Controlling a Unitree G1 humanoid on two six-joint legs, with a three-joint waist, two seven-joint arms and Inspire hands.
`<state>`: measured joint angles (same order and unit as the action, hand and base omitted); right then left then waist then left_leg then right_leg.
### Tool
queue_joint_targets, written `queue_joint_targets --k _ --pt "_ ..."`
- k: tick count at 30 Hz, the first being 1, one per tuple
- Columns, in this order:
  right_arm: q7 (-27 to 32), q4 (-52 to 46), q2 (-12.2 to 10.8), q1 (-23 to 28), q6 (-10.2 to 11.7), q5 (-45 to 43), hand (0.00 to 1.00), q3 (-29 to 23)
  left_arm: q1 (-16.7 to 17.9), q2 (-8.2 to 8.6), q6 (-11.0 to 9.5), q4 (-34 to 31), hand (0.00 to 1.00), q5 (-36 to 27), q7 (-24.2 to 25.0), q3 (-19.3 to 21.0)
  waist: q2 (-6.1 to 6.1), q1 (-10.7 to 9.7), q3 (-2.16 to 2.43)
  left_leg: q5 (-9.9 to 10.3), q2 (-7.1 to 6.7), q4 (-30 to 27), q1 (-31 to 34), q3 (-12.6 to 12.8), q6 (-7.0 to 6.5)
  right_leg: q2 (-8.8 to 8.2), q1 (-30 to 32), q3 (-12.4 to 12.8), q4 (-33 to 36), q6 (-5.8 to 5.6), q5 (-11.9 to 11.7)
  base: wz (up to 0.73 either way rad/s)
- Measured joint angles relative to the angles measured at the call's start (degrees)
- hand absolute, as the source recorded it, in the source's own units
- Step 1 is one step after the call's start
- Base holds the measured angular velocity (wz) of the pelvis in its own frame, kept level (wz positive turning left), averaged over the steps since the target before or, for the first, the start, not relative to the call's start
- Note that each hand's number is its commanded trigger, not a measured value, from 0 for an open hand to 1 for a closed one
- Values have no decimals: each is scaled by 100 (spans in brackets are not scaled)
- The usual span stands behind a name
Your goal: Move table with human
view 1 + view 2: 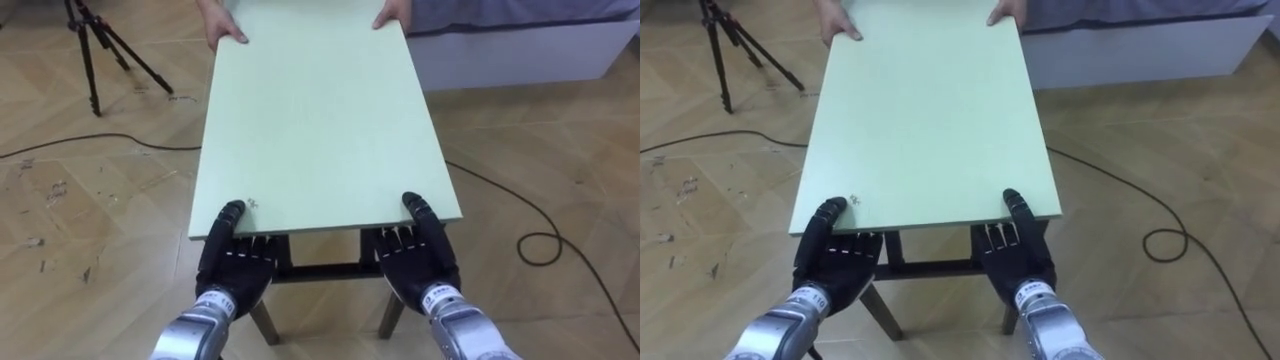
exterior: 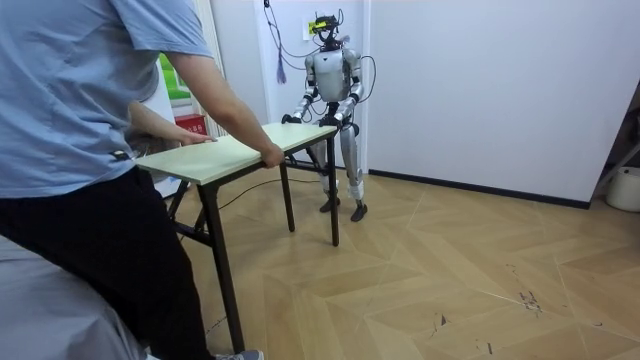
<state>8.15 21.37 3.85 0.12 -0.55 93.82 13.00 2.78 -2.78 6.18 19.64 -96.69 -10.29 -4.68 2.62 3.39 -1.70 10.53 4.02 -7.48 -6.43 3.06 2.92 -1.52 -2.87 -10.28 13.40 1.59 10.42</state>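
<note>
Green table gripped: L hand, R hand, person.

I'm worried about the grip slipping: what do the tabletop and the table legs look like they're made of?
The tabletop is probably laminated or painted board, pale green, smooth and matte, going by its even colour and thin flat edge. The legs are likely painted metal, dark, slim and straight; wood cannot be ruled out.

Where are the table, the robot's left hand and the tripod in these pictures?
table [image 1: 320, 120], left eye view, bare middle of its pale green top.
left hand [image 1: 238, 262], left eye view, dark palm below the table's near edge.
tripod [image 1: 88, 60], left eye view, a dark leg.
</note>
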Motion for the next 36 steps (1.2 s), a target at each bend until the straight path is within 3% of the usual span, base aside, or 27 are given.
queue_joint_targets --k 13,20,23,31,32,33,34,35,36 --pt "-95 -426 115 6 30 -127 100 134 22 -18 -128 -251 100 96 176 10 46 67 20 0 0 -21 78 16 0 5 9 -84 -88 0 0 2" --pt "-92 -1057 242 251 -40 -84 100 167 505 -27 -193 -1105 100 246 173 -21 95 25 58 0 3 -27 87 24 1 5 16 -71 -89 0 0 0" --pt "-208 -1185 326 412 -60 -143 100 172 628 -27 -219 -1186 100 312 260 -92 95 40 96 0 4 -25 91 58 0 4 29 -68 -86 0 0 -4" --pt "-684 -1220 397 668 -75 -94 100 270 1041 -52 -258 -1522 100 362 469 -167 -28 26 172 0 27 -17 65 152 0 49 52 155 -58 1 0 -5" --pt "-697 -1313 430 754 -73 -74 100 269 1072 -56 -272 -1564 100 368 491 -202 -28 38 173 -3 49 17 17 106 -1 73 94 172 55 -1 1 -12" --pt "-710 -1335 450 820 -74 -56 100 271 1094 -63 -280 -1568 100 400 505 -228 10 111 163 -14 178 64 -89 -132 -8 117 355 72 630 -36 35 -27" --pt "-710 -1337 444 843 -79 -49 100 276 1114 -78 -290 -1568 100 403 533 -237 55 148 122 -15 288 80 -141 -389 -4 216 628 109 924 -99 192 -58" --pt "-709 -1375 385 797 -100 -89 100 395 1288 -163 -421 -1710 100 374 712 -197 53 172 134 1 397 67 -79 -696 13 408 993 409 290 37 120 -51" --pt "-711 -1581 391 803 -101 -111 100 460 1421 -131 -516 -1881 100 355 887 -165 -28 179 127 136 376 -1 63 -605 168 254 1270 217 -236 211 -902 -17"
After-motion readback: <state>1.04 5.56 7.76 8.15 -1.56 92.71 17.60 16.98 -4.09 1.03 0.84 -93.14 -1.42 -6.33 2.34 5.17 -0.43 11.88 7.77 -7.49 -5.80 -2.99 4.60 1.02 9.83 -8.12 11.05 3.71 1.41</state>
